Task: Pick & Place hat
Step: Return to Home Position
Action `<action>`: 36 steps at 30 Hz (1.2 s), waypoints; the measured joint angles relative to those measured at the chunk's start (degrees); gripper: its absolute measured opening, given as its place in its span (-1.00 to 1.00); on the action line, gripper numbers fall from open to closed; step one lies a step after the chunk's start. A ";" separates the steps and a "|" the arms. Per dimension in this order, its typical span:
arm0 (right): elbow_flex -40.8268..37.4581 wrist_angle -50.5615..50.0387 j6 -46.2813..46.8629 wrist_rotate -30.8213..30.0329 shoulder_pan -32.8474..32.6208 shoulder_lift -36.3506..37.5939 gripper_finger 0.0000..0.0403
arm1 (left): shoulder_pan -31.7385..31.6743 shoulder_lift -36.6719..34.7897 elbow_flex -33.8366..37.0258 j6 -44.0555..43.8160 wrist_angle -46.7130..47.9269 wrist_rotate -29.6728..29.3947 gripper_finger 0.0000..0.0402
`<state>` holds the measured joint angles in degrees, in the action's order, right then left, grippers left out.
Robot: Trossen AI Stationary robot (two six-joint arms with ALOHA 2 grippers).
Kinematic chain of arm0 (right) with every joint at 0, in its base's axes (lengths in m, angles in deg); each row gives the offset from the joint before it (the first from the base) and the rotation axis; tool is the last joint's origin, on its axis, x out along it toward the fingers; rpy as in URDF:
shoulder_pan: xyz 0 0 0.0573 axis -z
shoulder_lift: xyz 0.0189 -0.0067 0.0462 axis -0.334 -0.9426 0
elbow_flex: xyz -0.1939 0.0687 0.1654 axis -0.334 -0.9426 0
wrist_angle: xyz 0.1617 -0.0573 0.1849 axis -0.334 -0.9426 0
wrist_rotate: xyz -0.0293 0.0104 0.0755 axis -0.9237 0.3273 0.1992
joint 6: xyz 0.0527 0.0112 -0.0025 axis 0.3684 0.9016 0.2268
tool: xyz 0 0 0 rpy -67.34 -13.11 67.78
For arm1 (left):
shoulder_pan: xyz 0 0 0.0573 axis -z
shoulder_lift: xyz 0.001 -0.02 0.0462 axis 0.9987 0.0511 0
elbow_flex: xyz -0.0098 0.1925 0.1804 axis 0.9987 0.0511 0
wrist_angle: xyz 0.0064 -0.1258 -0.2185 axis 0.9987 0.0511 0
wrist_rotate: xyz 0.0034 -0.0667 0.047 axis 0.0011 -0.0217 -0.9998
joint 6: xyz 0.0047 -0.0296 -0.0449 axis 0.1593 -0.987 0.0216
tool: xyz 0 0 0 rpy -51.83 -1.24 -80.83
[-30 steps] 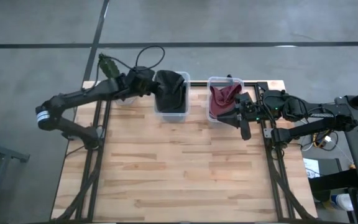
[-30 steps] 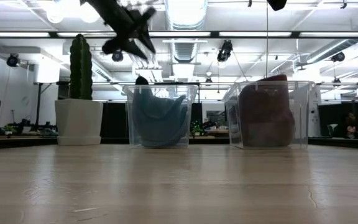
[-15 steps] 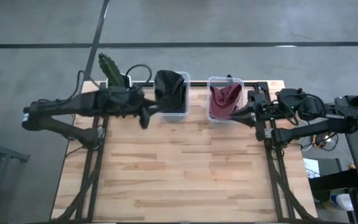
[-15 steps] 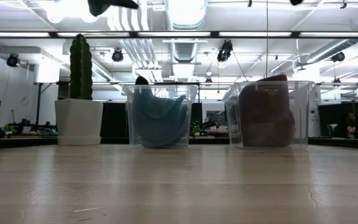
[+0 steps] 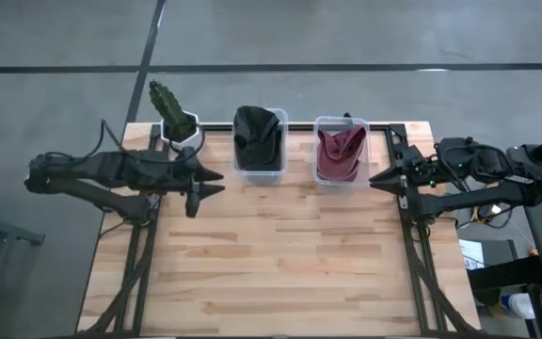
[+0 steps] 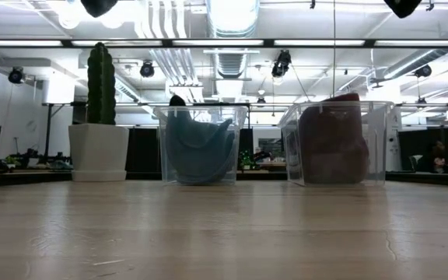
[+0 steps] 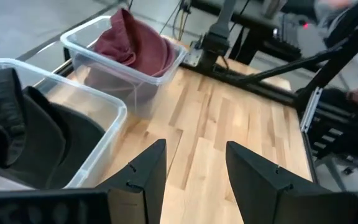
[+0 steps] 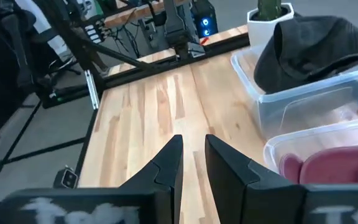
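— Where is the left gripper [image 5: 216,183] now?

— Over the worktop [image 5: 280,254], just beside the left bin [image 5: 260,176]. Its jaws are partly open, with nothing between them. The right gripper [image 5: 376,179] hangs near the right bin [image 5: 339,184], jaws a narrow slit and also empty.

— And the caps?

— The black caps [image 5: 258,137] are heaped in the left bin, and the red cap [image 5: 342,151] is in the right one. The sorting looks done to me.

— So it's just going home?

— I'd say so. Each arm should draw back toward its own side and keep its height, so no finger clips a bin rim. The left arm needs care, because the cactus pot [image 5: 179,127] sits close behind it.
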<state>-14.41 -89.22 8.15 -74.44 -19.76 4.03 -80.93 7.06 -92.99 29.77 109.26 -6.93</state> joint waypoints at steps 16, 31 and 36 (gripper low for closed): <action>-17.04 18.64 -2.63 10.30 0.00 11.40 -0.69 | 0.14 -24.38 43.09 -5.84 -43.93 4.79 -0.21; -34.65 30.14 -0.36 9.86 0.00 25.84 -0.69 | 0.12 -36.53 61.01 -3.22 -58.34 5.16 -0.21; -40.51 31.85 -0.13 9.83 0.02 27.71 -0.69 | 0.12 -37.59 61.77 -2.60 -54.68 5.14 -0.21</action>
<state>-54.92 -57.37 8.02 -64.61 -19.74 31.74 -80.81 -30.52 -31.21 27.17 54.58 -1.79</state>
